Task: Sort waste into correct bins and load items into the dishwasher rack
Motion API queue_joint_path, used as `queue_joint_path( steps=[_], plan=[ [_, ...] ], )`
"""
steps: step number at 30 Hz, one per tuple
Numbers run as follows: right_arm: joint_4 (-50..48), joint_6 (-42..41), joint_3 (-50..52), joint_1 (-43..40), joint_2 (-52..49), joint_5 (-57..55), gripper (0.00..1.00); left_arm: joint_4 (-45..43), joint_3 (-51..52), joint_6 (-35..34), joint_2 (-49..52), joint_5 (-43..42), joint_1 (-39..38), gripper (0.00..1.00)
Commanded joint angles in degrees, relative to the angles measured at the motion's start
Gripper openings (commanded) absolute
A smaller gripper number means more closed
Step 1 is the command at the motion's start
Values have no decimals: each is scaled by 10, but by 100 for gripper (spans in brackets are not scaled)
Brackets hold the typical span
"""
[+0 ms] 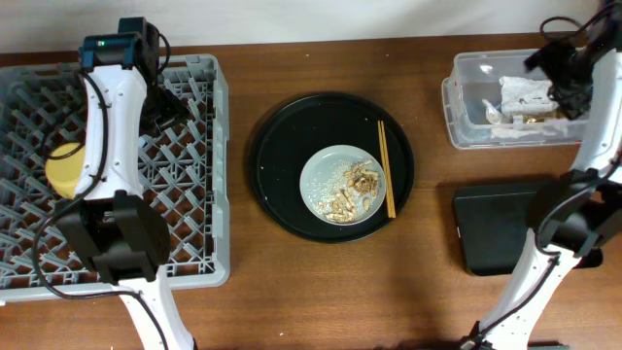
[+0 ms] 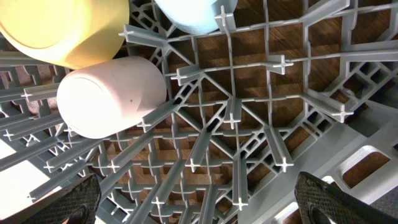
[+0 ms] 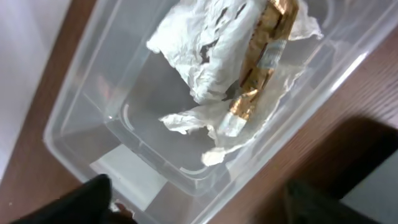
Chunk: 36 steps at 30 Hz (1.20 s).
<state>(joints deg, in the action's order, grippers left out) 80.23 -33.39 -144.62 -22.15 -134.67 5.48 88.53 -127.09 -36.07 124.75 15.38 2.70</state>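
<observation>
My left gripper (image 2: 199,202) hangs open over the grey dishwasher rack (image 1: 194,194), holding nothing. In the rack lie a pink cup (image 2: 112,96), a light blue cup (image 2: 193,15) and a yellow bowl (image 1: 64,167). My right gripper (image 3: 205,199) is open above the clear tub (image 1: 466,97), and the crumpled white napkins (image 3: 205,56) with a brownish wrapper (image 3: 264,56) lie loose inside it. The grey plate (image 1: 326,170) carries beige food scraps (image 1: 352,194). The chopsticks (image 1: 386,167) rest across the plate's right edge.
The plate sits on a large round black tray (image 1: 282,165) at the table's middle. A flat black rectangular tray (image 1: 491,228) lies in front of the tub, beside the right arm's base. The left arm crosses over the rack's left half.
</observation>
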Motion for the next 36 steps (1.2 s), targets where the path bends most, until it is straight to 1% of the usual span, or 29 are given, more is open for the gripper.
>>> queue_joint_path(
  steps=[1,5,8,9,10,11,12,13,14,15,16,17,18,19,21,22,23,24,25,26,28,30,31,32,33,35,36],
  plan=[
    [26,51,18,14,-17,5,98,0,-5,-6,0,3,2,99],
    [97,42,18,16,8,66,98,0,-5,-6,0,2,-5,99],
    [152,48,18,19,85,69,98,0,-5,-6,0,3,-4,99],
    [171,71,18,28,118,69,99,0,-5,-6,0,3,-4,99],
    [171,110,24,43,150,75,98,0,-5,-6,0,3,-4,99],
    [171,135,48,84,197,74,98,0,-5,-6,0,2,-5,99],
    [171,163,65,113,219,74,98,0,-5,-6,0,3,-5,99],
    [171,182,86,145,236,72,98,0,-5,-6,0,3,-4,99],
    [170,181,120,192,249,52,98,0,-5,-6,0,3,-4,99],
    [151,181,158,259,247,20,98,0,-5,-6,0,2,-6,99],
    [119,179,197,296,244,-5,98,0,-5,-6,0,2,-6,99],
    [62,175,255,335,242,-26,98,0,-5,-6,0,3,-5,99],
    [-43,175,344,381,236,-64,98,0,-5,-6,0,2,-5,99],
    [-102,165,396,399,229,-66,98,0,-5,-6,0,2,-5,99],
    [-159,114,450,412,226,-66,99,0,-5,-6,0,2,-6,99],
    [-182,97,467,414,226,-60,84,0,-5,-6,0,2,-6,99],
    [-206,97,476,414,226,-47,66,0,-5,-6,0,3,-6,99],
    [-216,97,477,414,225,-47,58,0,-5,-6,0,2,-6,99],
    [-225,97,477,414,224,-55,53,0,-5,-6,0,2,-5,99],
    [-234,97,477,414,219,-82,46,0,-5,-6,0,3,-5,99],
    [-252,97,477,413,196,-136,35,0,-5,-6,0,2,-6,99],
    [-268,105,477,409,166,-194,34,0,-5,-6,0,3,-6,99],
    [-270,107,477,404,151,-204,30,0,-5,-6,0,3,-6,99],
    [-267,111,477,396,141,-203,23,0,-5,-6,0,3,-6,99],
    [-262,116,477,389,133,-202,20,0,-5,-6,0,3,-5,99],
    [-246,142,477,374,122,-179,19,0,-5,-6,0,3,-5,99],
    [-236,161,477,364,118,-149,19,0,-5,-6,0,3,-6,99]
  ],
)
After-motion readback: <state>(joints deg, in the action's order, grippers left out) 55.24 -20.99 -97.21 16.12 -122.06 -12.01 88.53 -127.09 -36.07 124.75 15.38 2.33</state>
